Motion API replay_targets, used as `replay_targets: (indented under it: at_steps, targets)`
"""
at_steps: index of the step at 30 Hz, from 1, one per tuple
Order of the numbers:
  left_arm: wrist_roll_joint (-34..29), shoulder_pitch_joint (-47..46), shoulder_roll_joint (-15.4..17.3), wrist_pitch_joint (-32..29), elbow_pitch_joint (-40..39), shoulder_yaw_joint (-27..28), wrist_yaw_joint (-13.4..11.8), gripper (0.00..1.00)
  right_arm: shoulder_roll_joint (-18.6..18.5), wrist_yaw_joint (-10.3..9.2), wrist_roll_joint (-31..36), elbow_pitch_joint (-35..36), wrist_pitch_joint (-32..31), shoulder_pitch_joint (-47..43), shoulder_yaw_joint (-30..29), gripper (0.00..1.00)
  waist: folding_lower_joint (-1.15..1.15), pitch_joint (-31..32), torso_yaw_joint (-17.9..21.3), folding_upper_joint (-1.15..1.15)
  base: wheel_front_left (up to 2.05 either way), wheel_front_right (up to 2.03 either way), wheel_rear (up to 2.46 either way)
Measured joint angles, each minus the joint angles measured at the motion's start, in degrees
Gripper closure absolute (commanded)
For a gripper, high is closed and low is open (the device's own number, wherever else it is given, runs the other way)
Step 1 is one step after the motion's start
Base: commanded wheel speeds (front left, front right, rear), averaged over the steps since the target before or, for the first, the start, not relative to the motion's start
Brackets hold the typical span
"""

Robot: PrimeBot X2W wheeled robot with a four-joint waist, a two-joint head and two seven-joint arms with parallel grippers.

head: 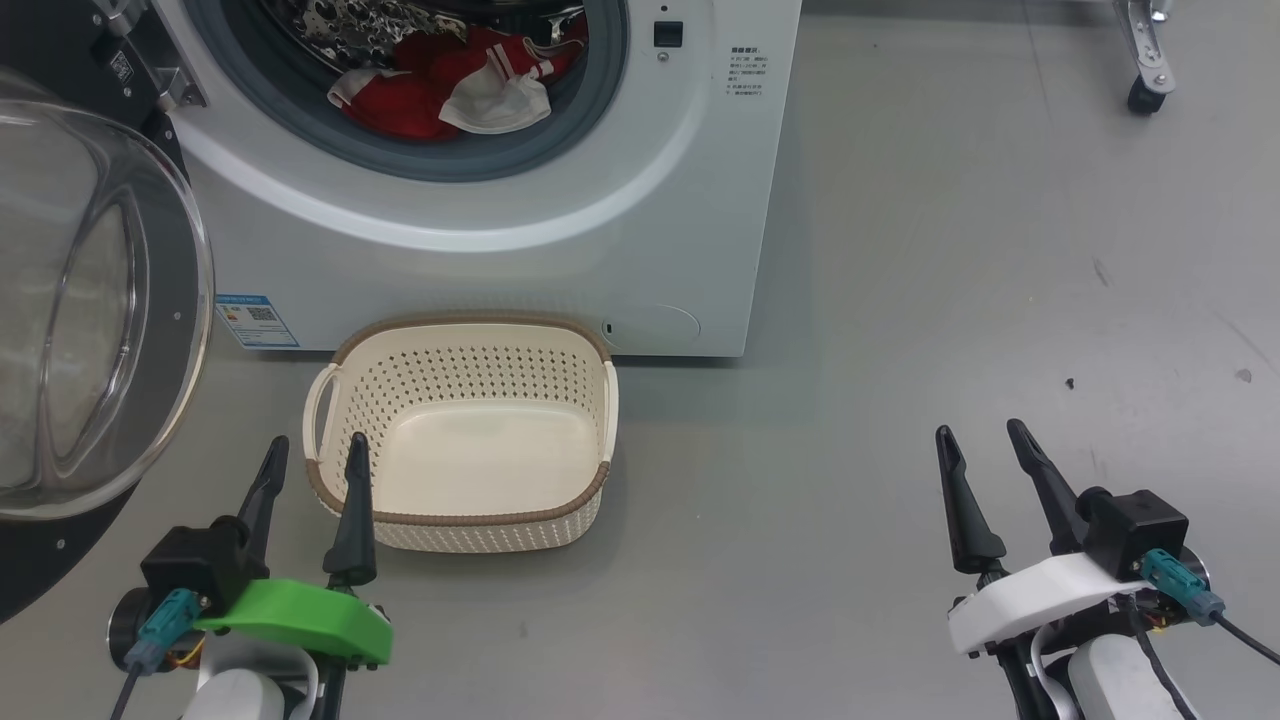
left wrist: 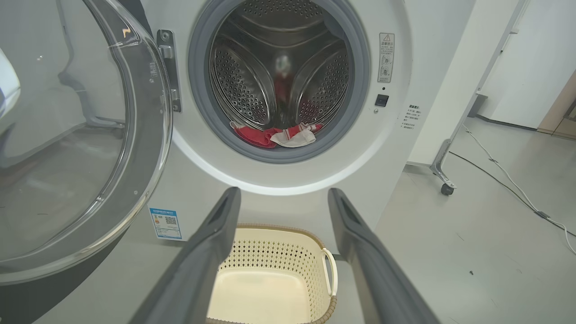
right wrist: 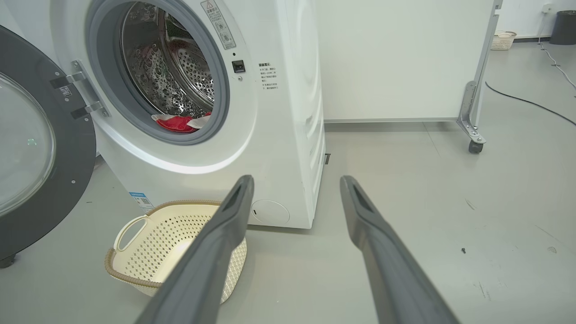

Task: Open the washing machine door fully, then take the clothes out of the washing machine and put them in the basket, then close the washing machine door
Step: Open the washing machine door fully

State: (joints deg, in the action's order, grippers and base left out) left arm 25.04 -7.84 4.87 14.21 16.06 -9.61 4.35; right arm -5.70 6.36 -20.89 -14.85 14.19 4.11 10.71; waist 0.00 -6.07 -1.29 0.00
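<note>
The big white front-loading washing machine [head: 600,230] with its grey-rimmed drum mouth takes up the head view from eleven to one o'clock. Its large round door [head: 90,300], black-rimmed with a bulging clear glass bowl, is swung wide out to nine o'clock. It looks fully open, so unloading is likely the next step.

The small cream perforated plastic basket [head: 470,325] with a brown woven-look rim sits on the floor just in front of the machine, towards seven o'clock, with nothing in it. The soft red clothes [head: 440,90] with white striped trim, with a whitish cloth piece on top, lie heaped at the drum's front lip at eleven o'clock.

The left gripper [head: 318,440] is at seven o'clock with its two dark fingers spread wide and holding nothing. Its right tip overlaps the basket's near left corner (whether it touches it I cannot tell). The right gripper [head: 979,430] is at five o'clock, equally wide and bare, well away from everything.

Possible trouble from here:
- The left arm could clip the door's glass as it rises.
- A finger could shove the light basket out from under the mouth.
- Pulling one tangled piece could drag another over the gasket onto the floor.
</note>
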Motion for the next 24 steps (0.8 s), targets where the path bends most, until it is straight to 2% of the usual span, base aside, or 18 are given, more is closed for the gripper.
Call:
replay_targets:
  at_steps: [24]
  targets:
    - [-0.9,0.25,-0.46,0.05,0.16,0.29,-0.53,0.0,0.32,0.04,0.12,0.19,0.0,-0.31,-0.41,0.0,0.0,0.26,0.04,0.0,0.0,0.0,0.0]
